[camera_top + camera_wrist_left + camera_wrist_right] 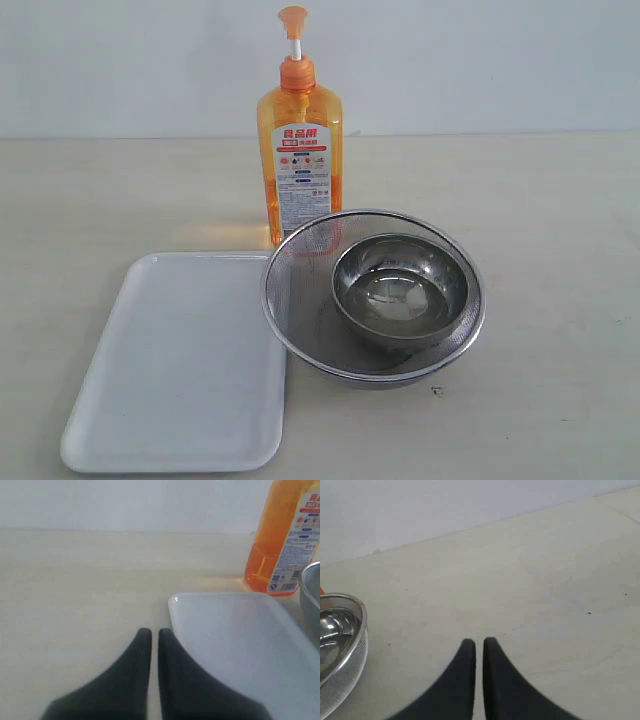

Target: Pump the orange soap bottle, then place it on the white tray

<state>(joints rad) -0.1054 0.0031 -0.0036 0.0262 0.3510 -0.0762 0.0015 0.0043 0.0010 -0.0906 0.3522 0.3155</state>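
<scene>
Tall orange plastic soap bottle (pixel 299 160) stands upright near flat white tray (pixel 170 370), ready for pumping; left gripper (pixel 155 632) and right gripper (pixel 479 642) clenched, empty.

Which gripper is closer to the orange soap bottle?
Left, it seems. The left gripper is by a corner of the white tray, the orange soap bottle just past it. The right gripper is beyond the steel strainer, the bottle nearly out of its view.
</scene>
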